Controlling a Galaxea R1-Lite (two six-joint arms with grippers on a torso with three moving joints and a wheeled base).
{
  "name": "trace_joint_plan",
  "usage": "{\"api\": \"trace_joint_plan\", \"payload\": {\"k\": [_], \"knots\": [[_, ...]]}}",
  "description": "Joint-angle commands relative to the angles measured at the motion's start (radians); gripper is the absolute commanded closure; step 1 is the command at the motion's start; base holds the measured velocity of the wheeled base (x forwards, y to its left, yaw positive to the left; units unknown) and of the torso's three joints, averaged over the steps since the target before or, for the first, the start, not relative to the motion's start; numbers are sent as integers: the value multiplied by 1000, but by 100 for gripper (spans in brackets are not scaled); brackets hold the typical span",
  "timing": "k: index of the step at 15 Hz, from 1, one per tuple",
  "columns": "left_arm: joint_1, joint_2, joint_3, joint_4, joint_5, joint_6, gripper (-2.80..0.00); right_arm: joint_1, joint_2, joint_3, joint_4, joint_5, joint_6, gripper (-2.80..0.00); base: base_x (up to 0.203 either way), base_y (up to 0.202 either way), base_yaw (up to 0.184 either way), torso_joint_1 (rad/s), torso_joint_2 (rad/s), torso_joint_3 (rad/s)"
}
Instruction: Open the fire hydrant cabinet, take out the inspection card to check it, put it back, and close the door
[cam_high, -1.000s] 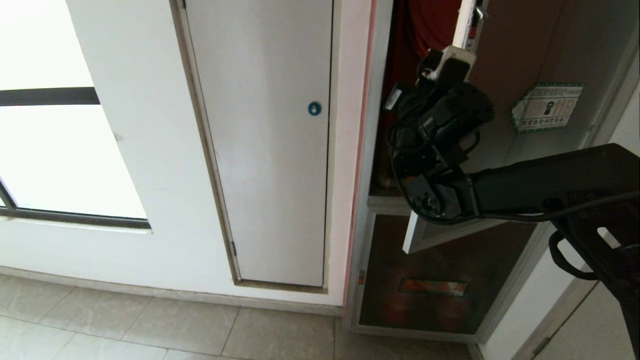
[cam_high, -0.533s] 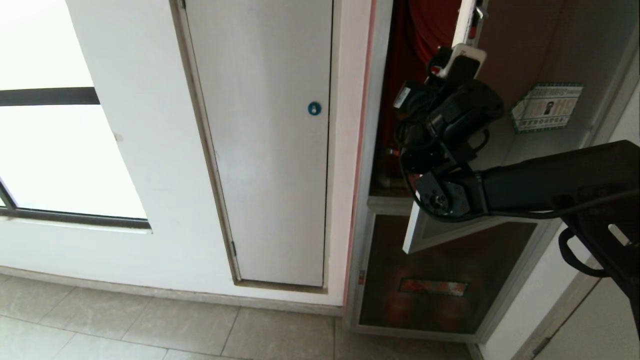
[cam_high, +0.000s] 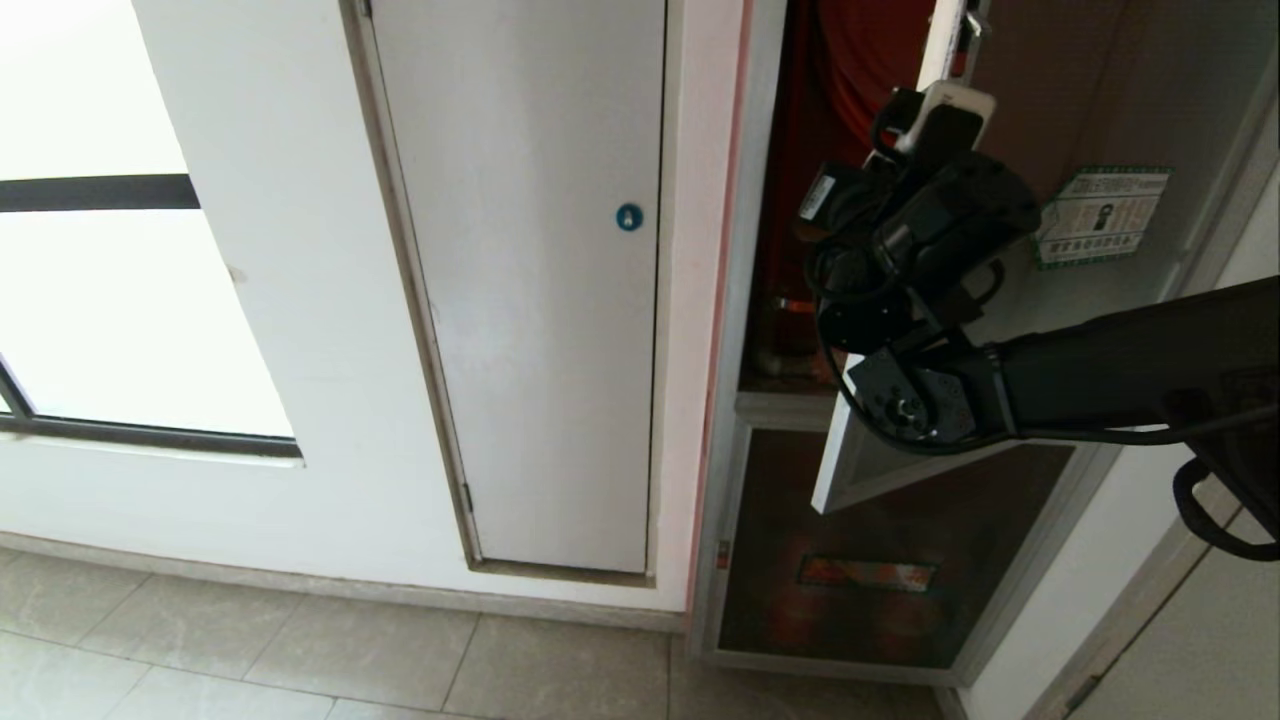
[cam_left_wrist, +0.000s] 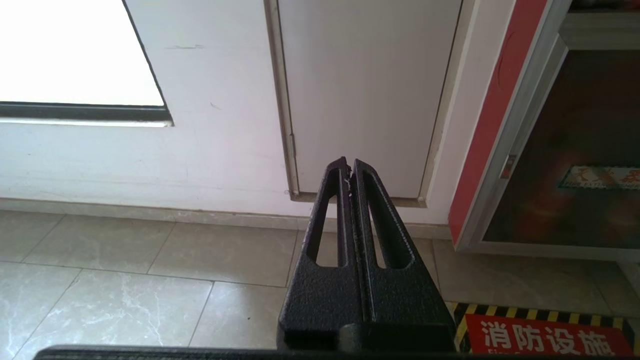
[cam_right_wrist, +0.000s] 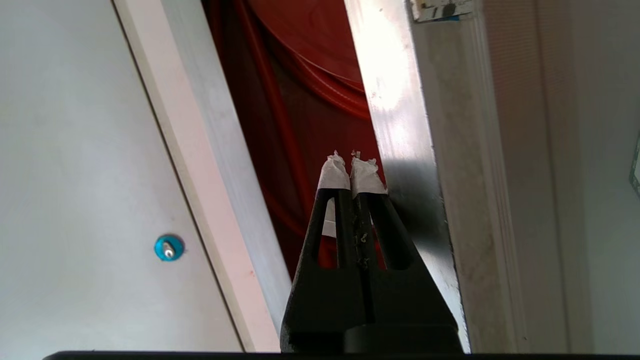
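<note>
The fire hydrant cabinet (cam_high: 735, 300) stands right of the white wall, its red interior (cam_high: 850, 60) showing through a gap. Its door (cam_high: 1100, 100), dark glass in a silver frame with a green-bordered sticker (cam_high: 1100, 215), hangs partly open. My right gripper (cam_right_wrist: 352, 160) is shut with nothing between its taped fingertips. It sits in the gap, right beside the silver free edge of the door (cam_right_wrist: 400, 100), with the red hose coil (cam_right_wrist: 310, 50) behind it. My left gripper (cam_left_wrist: 348, 167) is shut and parked low, pointing at the wall's base. The inspection card is out of view.
A plain white door (cam_high: 540, 300) with a round blue lock (cam_high: 629, 216) is left of the cabinet. Below the open door is a dark lower panel (cam_high: 880, 560). A red floor sign with yellow-black stripes (cam_left_wrist: 545, 337) lies on the tiles by the cabinet.
My right arm has moved up and to the right along the door's free edge. The door has swung slightly further open. The left arm has not moved.
</note>
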Motion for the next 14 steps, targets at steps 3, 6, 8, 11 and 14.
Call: {"api": "trace_joint_plan", "payload": {"k": [3,6,8,11,14], "knots": [[0,1,0,0,0,0,0,-5,-65,69,-17,-12,0,0,0,0,0,0,0,0],[0,1,0,0,0,0,0,-7,-128,162,-36,-20,1,0,0,0,0,0,0,0],[0,1,0,0,0,0,0,-11,-179,223,-50,-19,1,0,0,0,0,0,0,0],[0,0,0,0,0,0,0,-11,-268,304,-53,-19,1,0,0,0,0,0,0,0],[0,1,0,0,0,0,0,-10,-364,422,-60,-19,1,0,0,0,0,0,0,0]]}}
